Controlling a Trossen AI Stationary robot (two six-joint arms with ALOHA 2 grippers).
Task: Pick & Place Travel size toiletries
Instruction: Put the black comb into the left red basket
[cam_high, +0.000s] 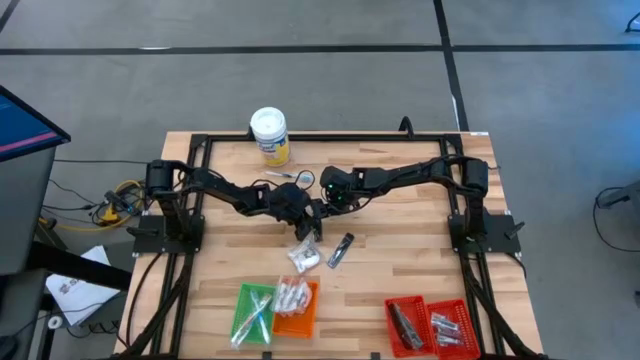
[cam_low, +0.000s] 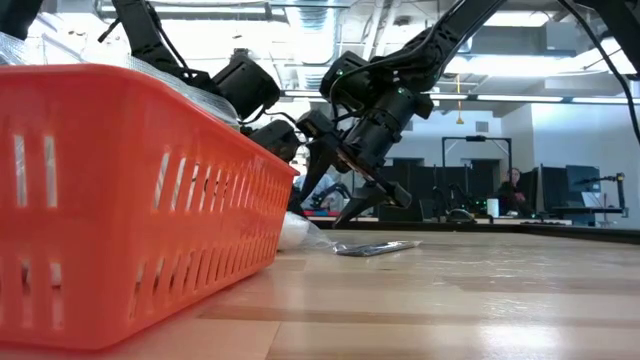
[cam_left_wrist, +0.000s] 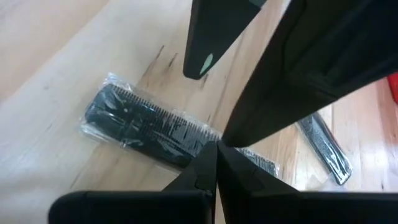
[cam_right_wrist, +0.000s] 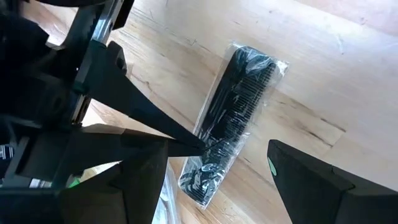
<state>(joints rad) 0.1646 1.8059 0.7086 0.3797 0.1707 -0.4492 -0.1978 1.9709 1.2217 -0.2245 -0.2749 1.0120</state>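
The left tool (cam_high: 308, 228), fingers pressed together, holds the wrapped black comb (cam_right_wrist: 231, 123) just above the wooden surface (cam_high: 400, 260). The right tool (cam_right_wrist: 211, 163) stands spread above it, likely lined up to grasp its length.

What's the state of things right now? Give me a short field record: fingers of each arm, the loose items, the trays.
left gripper: fingers shut, over the table's middle
right gripper: fingers open, close beside the left one
wrapped black comb: held off the wood in the left gripper
white packet: loose, just above the orange tray
green tray: holds thin sticks
orange tray: holds silvery pieces
red trays: dark and silvery items inside
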